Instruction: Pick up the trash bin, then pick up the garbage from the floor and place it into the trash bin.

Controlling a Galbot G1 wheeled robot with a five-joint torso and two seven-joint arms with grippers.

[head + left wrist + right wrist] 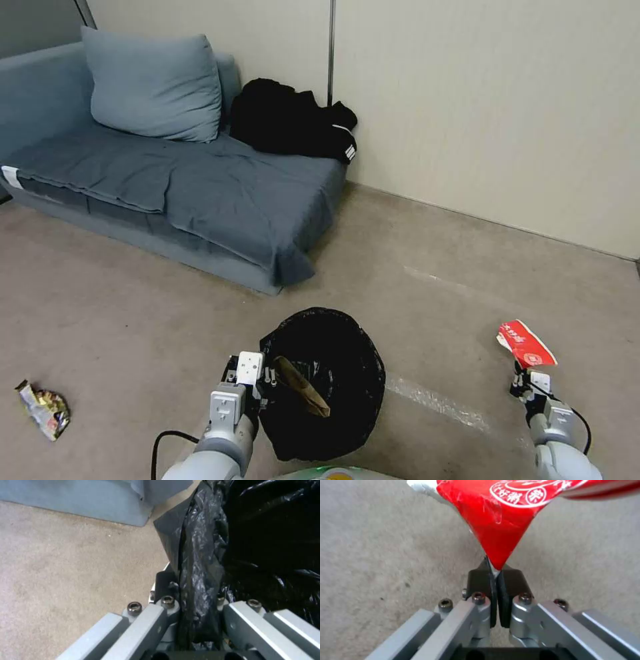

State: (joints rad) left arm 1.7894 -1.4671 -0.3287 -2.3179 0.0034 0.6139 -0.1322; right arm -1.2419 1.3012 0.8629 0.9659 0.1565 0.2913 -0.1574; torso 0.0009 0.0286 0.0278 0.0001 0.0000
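- The trash bin is held off-centre low in the head view, black bag folded over its rim; it sits just right of the left gripper.
- The left gripper is clamped on the bin's rim: in the left wrist view the bagged rim is pinched between the two fingers, one finger seen pressed against the outside of the liner.
- A brown paper piece is seen lying inside the bin, tilted against the liner.
- The right gripper is closed on the lower corner of the red packet; in the right wrist view the packet's tip is nipped between the black pads, jaws nearly touching.
- The red packet is held above the carpet, well to the right of the bin, white printing visible on its face.
- A crumpled gold/yellow snack wrapper is left on the floor at far left, well apart from both grippers.
- Grey sofa with cushion and black clothing heap is seen behind, against the wall.
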